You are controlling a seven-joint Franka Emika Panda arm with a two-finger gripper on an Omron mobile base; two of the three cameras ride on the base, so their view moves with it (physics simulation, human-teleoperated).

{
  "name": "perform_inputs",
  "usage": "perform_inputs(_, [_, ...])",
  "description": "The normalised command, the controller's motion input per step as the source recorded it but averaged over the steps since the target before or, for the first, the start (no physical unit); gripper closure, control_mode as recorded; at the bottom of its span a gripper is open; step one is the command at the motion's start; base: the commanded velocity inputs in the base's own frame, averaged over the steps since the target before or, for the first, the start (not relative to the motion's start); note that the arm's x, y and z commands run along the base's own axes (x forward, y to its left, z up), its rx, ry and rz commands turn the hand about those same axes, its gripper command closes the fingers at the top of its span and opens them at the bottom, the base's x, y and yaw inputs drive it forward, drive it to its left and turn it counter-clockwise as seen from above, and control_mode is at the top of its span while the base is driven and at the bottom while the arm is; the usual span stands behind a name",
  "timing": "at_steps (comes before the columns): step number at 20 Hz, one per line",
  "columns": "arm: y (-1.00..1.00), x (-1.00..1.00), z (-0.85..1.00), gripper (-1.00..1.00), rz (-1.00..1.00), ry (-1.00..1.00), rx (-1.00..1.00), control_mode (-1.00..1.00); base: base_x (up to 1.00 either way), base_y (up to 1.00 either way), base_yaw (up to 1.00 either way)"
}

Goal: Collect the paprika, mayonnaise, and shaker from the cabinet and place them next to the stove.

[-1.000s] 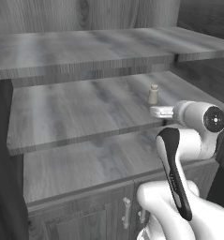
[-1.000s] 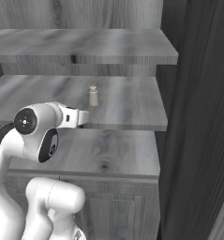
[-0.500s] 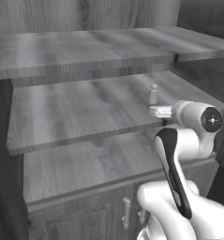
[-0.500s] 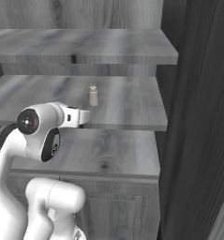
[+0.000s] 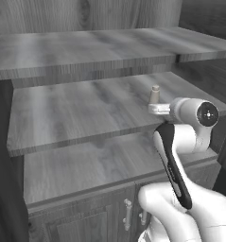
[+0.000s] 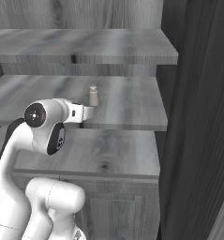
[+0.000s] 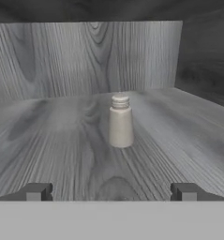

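Shaker (image 7: 120,123) upright on the cabinet's (image 5: 86,56) middle shelf (image 5: 76,113), near its front edge.
Gripper (image 7: 111,191) faces it, jaws wide apart, holding nothing.

a kitchen: grey wood-grain cabinet (image 5: 86,118) shelves, a shaker (image 7: 120,122).
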Motion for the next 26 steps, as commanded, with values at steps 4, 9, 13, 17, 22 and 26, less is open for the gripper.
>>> perform_inputs(4, [0.0, 0.36, 0.02, -1.0, 0.0, 0.01, 0.0, -1.0, 0.0, 0.0, 0.0])
perform_inputs(9, [-0.03, 0.22, 0.07, -1.0, 0.0, 0.0, 0.0, -1.0, 0.0, 0.0, 0.0])
perform_inputs(13, [-0.16, 0.33, 0.0, -1.0, 0.0, 0.0, 0.0, -1.0, 0.0, 0.0, 0.0])
perform_inputs(17, [-0.16, 0.34, 0.0, -1.0, 0.0, 0.0, 0.0, -1.0, 0.0, 0.0, 0.0])
perform_inputs(22, [-0.04, 0.37, 0.0, -1.0, 0.0, 0.0, 0.0, -1.0, 0.0, 0.0, 0.0])
perform_inputs(26, [0.0, 0.27, 0.0, -1.0, 0.0, 0.0, 0.0, -1.0, 0.0, 0.0, 0.0])
